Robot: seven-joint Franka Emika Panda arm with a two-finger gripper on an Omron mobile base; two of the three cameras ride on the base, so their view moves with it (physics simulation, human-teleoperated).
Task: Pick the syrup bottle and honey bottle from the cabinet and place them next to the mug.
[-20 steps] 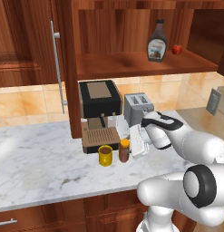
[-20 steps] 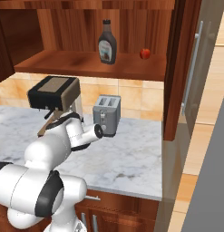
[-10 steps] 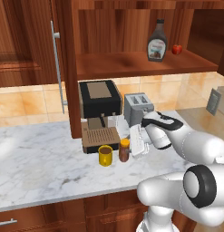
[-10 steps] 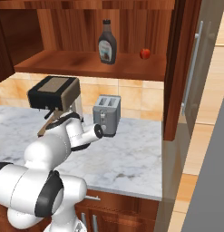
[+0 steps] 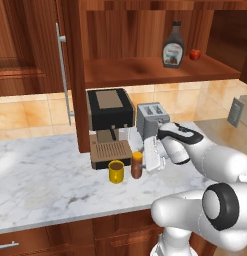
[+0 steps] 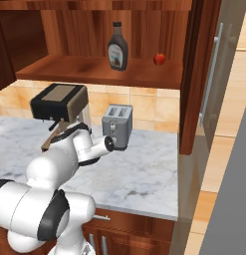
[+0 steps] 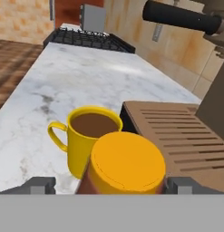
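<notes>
Standing on the marble counter (image 5: 45, 170) in the left base view, the honey bottle (image 5: 137, 164) sits upright just beside the yellow mug (image 5: 115, 171), in front of the coffee machine (image 5: 111, 127). The end effector (image 5: 151, 156) hangs just to its right. The syrup bottle (image 5: 173, 46) stands on the cabinet (image 5: 145, 70) shelf near a small red item (image 5: 195, 54).

In the right base view, the syrup bottle (image 6: 117, 47) stands on the shelf above a toaster (image 6: 117, 126).

In the hand view, the fingertips (image 7: 40, 185) are spread wide on either side of the honey bottle's orange top (image 7: 127, 162), released, the mug (image 7: 88, 138) touching or nearly so.
</notes>
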